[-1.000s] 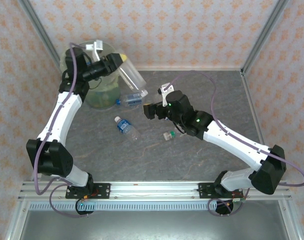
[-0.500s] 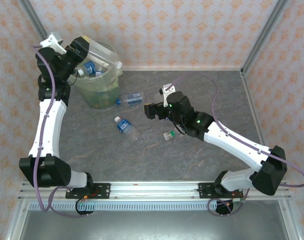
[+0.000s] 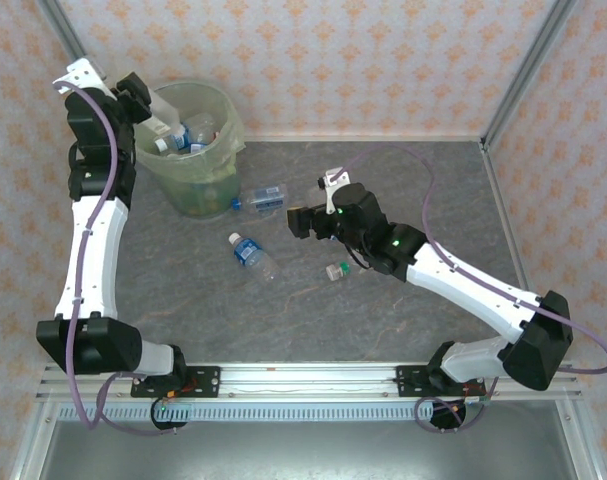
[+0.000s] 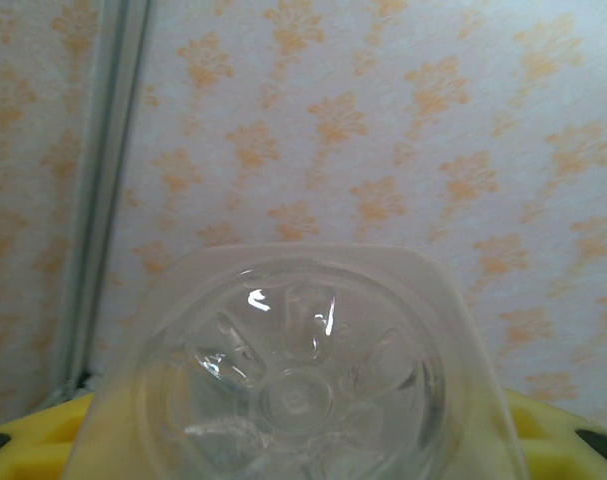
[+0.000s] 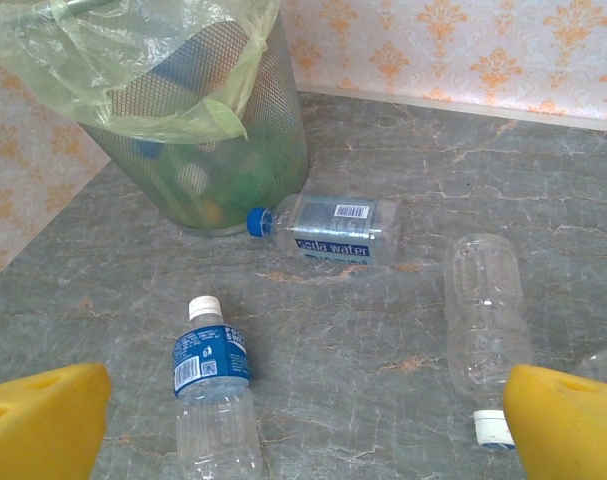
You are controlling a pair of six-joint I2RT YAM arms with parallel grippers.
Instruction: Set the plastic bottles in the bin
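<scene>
Plastic bottles [image 5: 215, 390] lie clear and capped by the bin [image 5: 238, 150]; left claw [image 4: 298, 445] grips a clear bottle [image 4: 298, 370], right claw [image 5: 305, 405] gapes.

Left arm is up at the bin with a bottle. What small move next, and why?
Probably open the left gripper: the clear plastic bottle is clamped between its yellow fingers, and from above the gripper sits at the rim of the round pale-green translucent bin, pointing over its mouth, so it should drop in.

Orange-patterned walls [image 3: 383, 60] surround a grey marbled tabletop [image 3: 383, 320].
</scene>
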